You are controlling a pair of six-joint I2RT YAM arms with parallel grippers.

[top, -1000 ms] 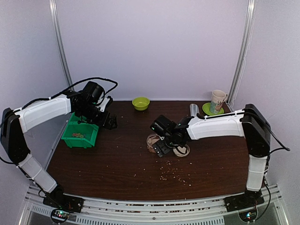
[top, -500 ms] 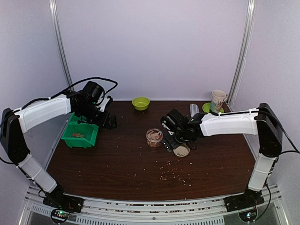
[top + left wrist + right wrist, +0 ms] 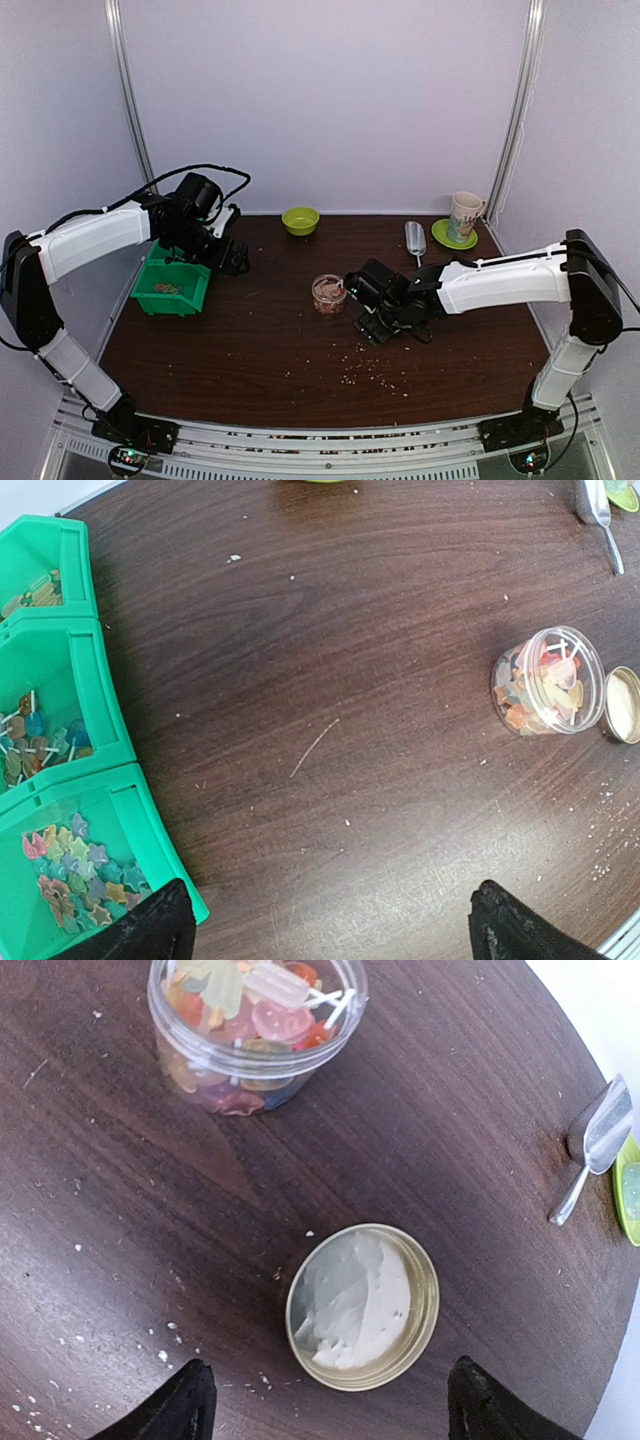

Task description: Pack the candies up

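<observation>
Two robot arms reach over a dark wooden table [image 3: 250, 350]; each has a black two-finger claw.

The left gripper [image 3: 232, 262] is held above the table just right of a green bin [image 3: 172, 285]; in its wrist view the left gripper [image 3: 335, 930] has its fingertips [image 3: 165, 930] spread wide with nothing between them.

The right gripper [image 3: 378, 325] points down near the table's middle, just right of a clear jar [image 3: 328, 292]; from its own camera the right gripper [image 3: 335, 1410] is also spread wide and holds nothing; its fingertips [image 3: 190, 1405] stand either side of a round gold-rimmed lid [image 3: 362, 1305] that lies flat on the wood with its pale inside facing up.

The jar [image 3: 250, 1020] stands upright and uncovered, near the lid but apart from it; the candies [image 3: 255, 1015] fill it in a jumble of orange, red, yellow and pale shapes, some with thin white sticks.

More candies [image 3: 75, 860] lie in the bin [image 3: 110, 730], which has three compartments; star shapes in the nearest, pieces on sticks in the middle one, a few in the far one.

At the back edge sit a small green bowl [image 3: 300, 219], a metal scoop [image 3: 414, 238], and a mug [image 3: 465, 215] on a green saucer [image 3: 455, 238]; pale crumbs [image 3: 370, 372] dot the wood toward the front.
</observation>
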